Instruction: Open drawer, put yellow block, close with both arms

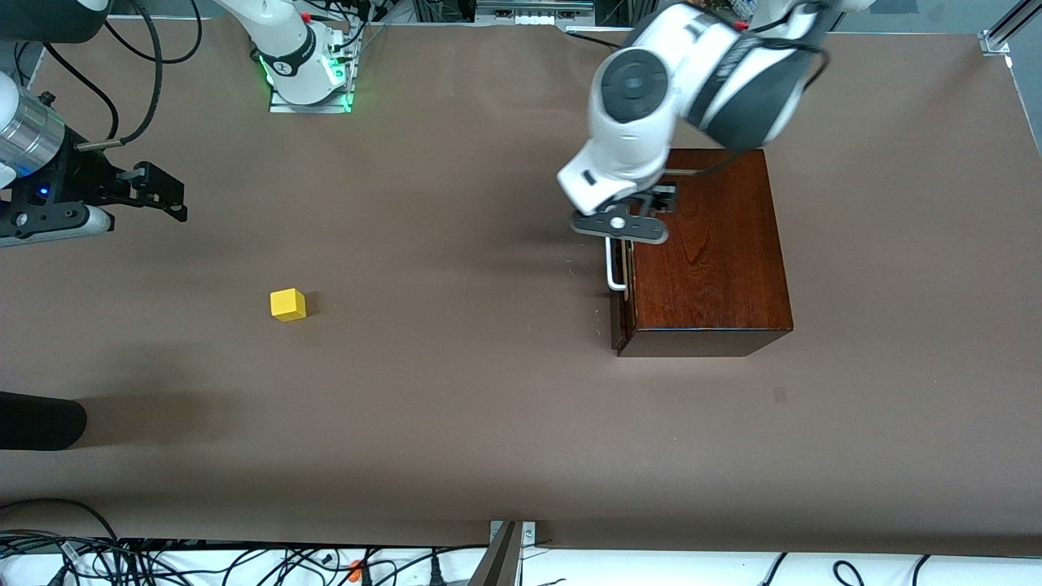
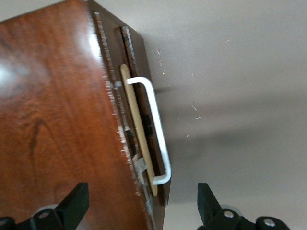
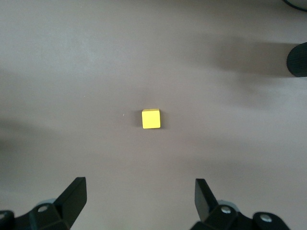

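Brown table (image 1: 456, 407), front view: yellow block (image 1: 288, 304) sitting toward right arm's end, well apart from box (image 1: 708, 268); drawer (image 1: 623, 281) barely ajar. Left gripper (image 1: 627, 232) hovering over handle (image 1: 612, 264), jaws apart. Right gripper (image 1: 167, 195) hanging over table, jaws apart. Left wrist: handle (image 2: 156, 129) lying ahead of fingers (image 2: 74, 203). Right wrist: block (image 3: 151, 119) lying ahead of fingers (image 3: 72, 199).

Left arm (image 1: 651, 106) is covering part of the box (image 1: 708, 252) top and the handle's (image 1: 615, 273) upper end. Frame edge is cutting off the right arm (image 1: 32, 171). Drawer (image 2: 139, 139) interior is staying hidden.
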### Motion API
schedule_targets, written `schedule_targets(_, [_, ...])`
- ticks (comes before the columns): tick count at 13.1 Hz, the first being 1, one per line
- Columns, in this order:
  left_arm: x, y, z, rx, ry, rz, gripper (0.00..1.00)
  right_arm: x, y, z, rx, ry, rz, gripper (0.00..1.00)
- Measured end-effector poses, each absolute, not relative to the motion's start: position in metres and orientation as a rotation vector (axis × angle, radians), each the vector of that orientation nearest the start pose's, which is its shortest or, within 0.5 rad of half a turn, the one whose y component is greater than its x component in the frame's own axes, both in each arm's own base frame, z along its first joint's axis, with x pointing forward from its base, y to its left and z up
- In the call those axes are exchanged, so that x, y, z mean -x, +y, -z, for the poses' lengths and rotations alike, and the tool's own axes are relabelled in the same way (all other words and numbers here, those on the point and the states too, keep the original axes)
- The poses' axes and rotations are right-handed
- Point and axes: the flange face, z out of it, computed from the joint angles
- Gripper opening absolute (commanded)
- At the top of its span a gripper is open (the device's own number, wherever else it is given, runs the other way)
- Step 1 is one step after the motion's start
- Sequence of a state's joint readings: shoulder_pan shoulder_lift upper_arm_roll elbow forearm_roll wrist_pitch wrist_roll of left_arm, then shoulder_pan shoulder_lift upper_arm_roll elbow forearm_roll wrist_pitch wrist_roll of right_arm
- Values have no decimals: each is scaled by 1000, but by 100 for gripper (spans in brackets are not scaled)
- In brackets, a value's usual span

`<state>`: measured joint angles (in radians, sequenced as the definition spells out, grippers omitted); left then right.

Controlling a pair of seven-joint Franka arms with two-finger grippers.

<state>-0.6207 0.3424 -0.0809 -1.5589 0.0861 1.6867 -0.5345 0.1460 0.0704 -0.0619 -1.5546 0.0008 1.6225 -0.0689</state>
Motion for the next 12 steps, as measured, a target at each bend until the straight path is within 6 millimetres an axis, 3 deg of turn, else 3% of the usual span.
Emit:
schedule_targets(2, [-481, -430, -406, 2897, 255, -164, 100, -578, 50, -597, 3136, -241, -4, 100])
schedule_targets(4, [-474, -447, -382, 2881, 239, -146, 100, -578, 50, -597, 3136, -245, -6, 100])
schedule_targets(12, [-473, -459, -328, 2792, 252, -117, 100, -578, 50, -596, 3135, -246, -7, 100])
